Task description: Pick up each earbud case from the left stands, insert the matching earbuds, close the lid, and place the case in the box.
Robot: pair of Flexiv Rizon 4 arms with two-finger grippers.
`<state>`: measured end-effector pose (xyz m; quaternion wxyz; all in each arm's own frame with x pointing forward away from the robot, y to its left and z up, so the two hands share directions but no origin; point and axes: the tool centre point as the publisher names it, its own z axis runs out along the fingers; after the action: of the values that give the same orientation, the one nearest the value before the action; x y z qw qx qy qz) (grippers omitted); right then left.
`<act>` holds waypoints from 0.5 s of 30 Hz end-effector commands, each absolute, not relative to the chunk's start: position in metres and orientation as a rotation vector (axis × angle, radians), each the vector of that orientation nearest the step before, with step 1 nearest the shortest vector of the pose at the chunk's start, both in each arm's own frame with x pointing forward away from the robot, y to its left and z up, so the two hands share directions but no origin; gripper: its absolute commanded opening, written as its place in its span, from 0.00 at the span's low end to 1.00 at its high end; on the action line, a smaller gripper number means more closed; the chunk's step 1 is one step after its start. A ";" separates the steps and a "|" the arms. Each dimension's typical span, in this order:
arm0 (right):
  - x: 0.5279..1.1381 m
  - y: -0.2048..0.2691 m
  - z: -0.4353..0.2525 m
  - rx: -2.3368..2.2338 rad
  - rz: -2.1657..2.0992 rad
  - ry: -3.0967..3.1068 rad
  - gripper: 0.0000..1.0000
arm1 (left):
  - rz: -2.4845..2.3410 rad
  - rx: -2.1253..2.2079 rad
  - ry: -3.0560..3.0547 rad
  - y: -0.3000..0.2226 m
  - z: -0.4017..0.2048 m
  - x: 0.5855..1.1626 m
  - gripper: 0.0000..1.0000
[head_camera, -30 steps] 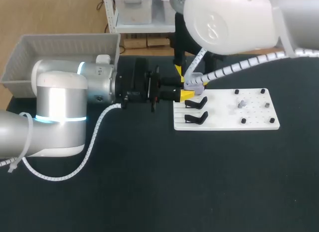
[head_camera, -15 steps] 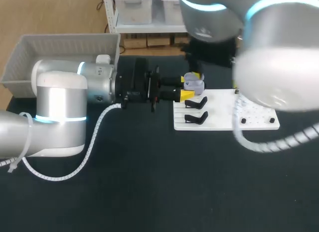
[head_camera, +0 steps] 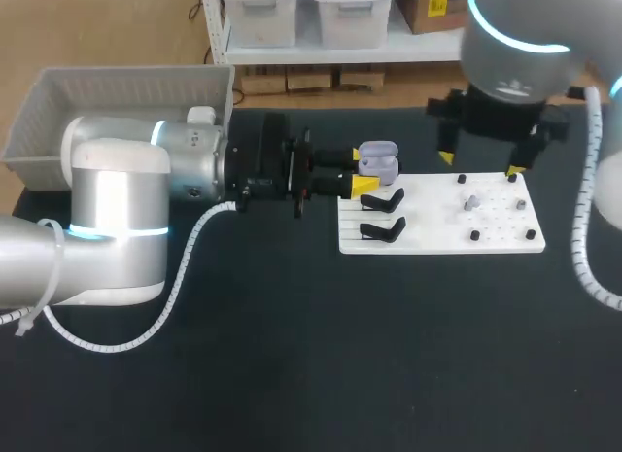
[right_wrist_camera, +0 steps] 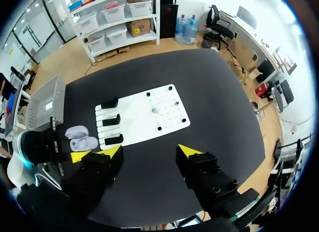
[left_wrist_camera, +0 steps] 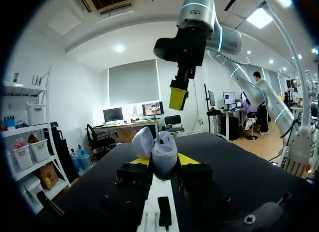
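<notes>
My left gripper (head_camera: 361, 169) is shut on a lilac earbud case (head_camera: 377, 160) with its lid open, held level over the white board's (head_camera: 437, 236) back left corner. In the left wrist view the case (left_wrist_camera: 162, 151) sits upright between the yellow tips. Two black stands (head_camera: 382, 199) below it are bare. Small grey earbuds (head_camera: 469, 201) rest among black pegs on the board's right half. My right gripper (head_camera: 479, 162) hangs open and empty high above that half, and looks down on the board (right_wrist_camera: 144, 115) and the case (right_wrist_camera: 79, 139).
A grey plastic box (head_camera: 117, 92) stands at the table's back left, behind my left arm. The black tabletop in front of the board is bare. The left arm's cable loops across the table at the front left.
My right arm has pulled away from the case, swinging right and up to hang over the board's right half. The left arm and the case have not moved.
</notes>
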<state>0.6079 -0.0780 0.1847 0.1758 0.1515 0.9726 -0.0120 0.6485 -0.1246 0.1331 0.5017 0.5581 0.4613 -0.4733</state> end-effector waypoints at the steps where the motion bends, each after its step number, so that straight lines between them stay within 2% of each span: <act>1: 0.622 -0.090 0.161 0.388 0.073 2.768 0.61 | -1.138 1.344 1.115 -0.124 0.133 0.647 0.00; 3: 0.626 -0.095 0.152 0.376 0.076 2.779 0.58 | -1.138 1.344 1.115 -0.124 0.133 0.647 0.00; 7: 0.632 -0.099 0.137 0.359 0.100 2.806 0.64 | -1.138 1.344 1.115 -0.124 0.133 0.647 0.00; 8: 0.633 -0.100 0.134 0.357 0.104 2.812 0.69 | -1.138 1.344 1.115 -0.124 0.133 0.647 0.00; 9: 0.634 -0.100 0.131 0.355 0.107 2.817 0.79 | -1.138 1.344 1.115 -0.124 0.133 0.647 0.00; 10: 0.635 -0.100 0.128 0.353 0.108 2.820 0.94 | -1.138 1.344 1.115 -0.124 0.133 0.647 0.00; 11: 0.636 -0.101 0.126 0.354 0.110 2.822 1.00 | -1.138 1.344 1.115 -0.124 0.133 0.647 0.00; 15: 0.639 -0.102 0.123 0.373 0.119 2.829 1.00 | -1.138 1.344 1.115 -0.124 0.133 0.647 0.00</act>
<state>0.6350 -0.1031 0.1246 0.1445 0.1302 0.9800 0.0409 0.6486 -0.1246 0.1331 0.5017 0.5581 0.4613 -0.4733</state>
